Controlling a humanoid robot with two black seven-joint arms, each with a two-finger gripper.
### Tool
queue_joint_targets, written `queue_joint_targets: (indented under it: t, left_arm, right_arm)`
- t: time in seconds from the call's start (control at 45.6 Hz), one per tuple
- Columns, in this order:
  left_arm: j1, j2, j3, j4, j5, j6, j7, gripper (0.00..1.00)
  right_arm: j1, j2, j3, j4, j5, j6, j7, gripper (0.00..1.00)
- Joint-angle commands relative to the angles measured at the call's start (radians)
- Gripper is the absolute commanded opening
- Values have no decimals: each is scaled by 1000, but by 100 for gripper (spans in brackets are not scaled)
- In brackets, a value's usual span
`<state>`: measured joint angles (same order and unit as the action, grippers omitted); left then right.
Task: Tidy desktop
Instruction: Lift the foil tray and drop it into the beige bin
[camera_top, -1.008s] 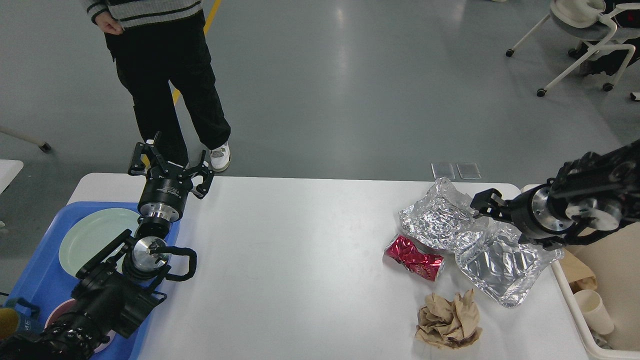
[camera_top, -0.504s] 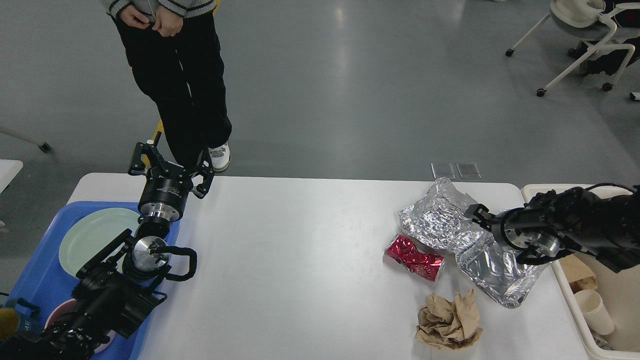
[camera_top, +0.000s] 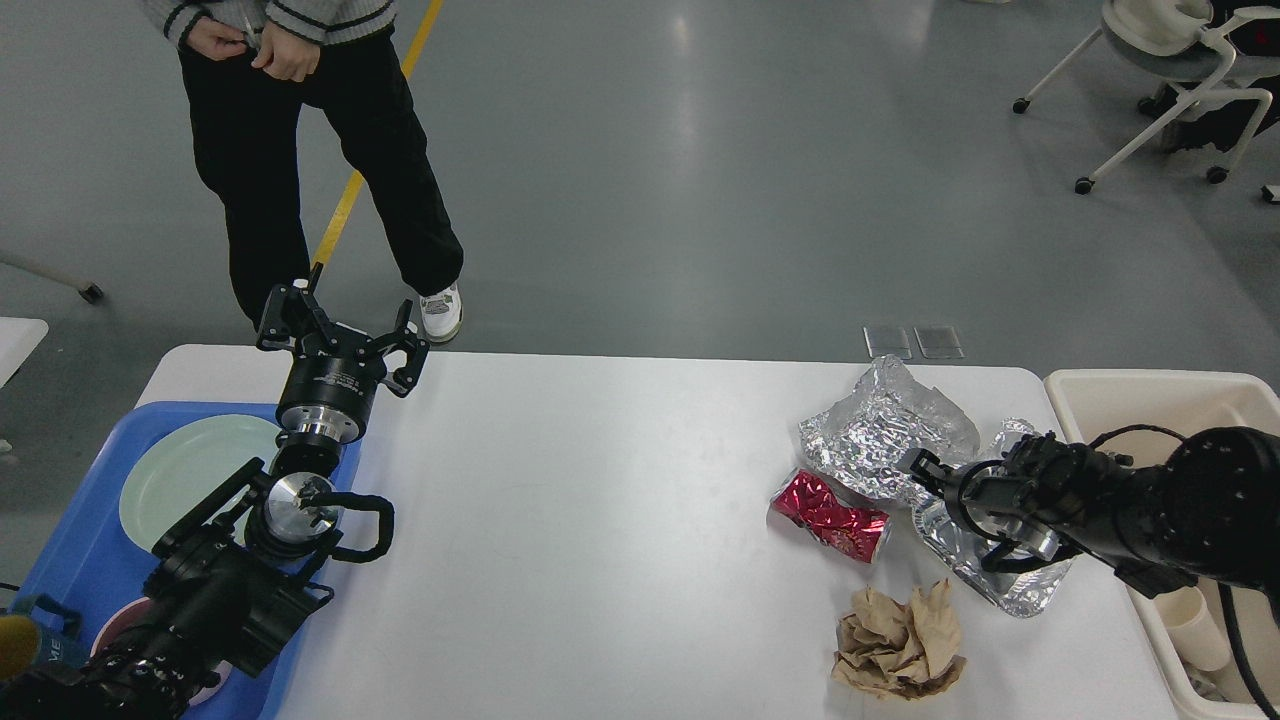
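While the left claw (camera_top: 341, 326) hangs spread above the worktop's (camera_top: 600, 520) far left corner by the blue tray (camera_top: 90, 530), the right claw (camera_top: 925, 470) sits low against crumpled foil (camera_top: 885, 430); its fingers' spacing I cannot tell. Nearby lie a red can (camera_top: 828, 516) and paper wad (camera_top: 897, 640).
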<state>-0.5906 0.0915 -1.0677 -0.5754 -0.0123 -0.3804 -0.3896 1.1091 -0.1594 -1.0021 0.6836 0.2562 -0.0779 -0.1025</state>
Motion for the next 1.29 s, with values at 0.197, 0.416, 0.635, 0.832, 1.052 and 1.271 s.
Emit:
queue_joint_targets:
  t: [0.197,0.416,0.635,0.832,1.052,1.271]
  left_arm:
    - [0,1,0,0,0,0,0,97]
    - [0,1,0,0,0,0,0,97]
    - [0,1,0,0,0,-2,0,97]
    - [0,1,0,0,0,0,0,97]
    - [0,1,0,0,0,0,0,97]
    - [0,1,0,2,-2,0,0,97]
  right_arm:
    - [-14,3,26,-35,-2,-3,6,0]
    - [-20,3,30,-30,-2,-3,6,0]
    - [-20,-8,25,-26,-17,-2,6,0]
    - [72,-127,19,34,-95,15,4,0]
    - [453,-298,19,382,-141,136,6,0]
    - [906,-313,13,733,-183,314,6,0]
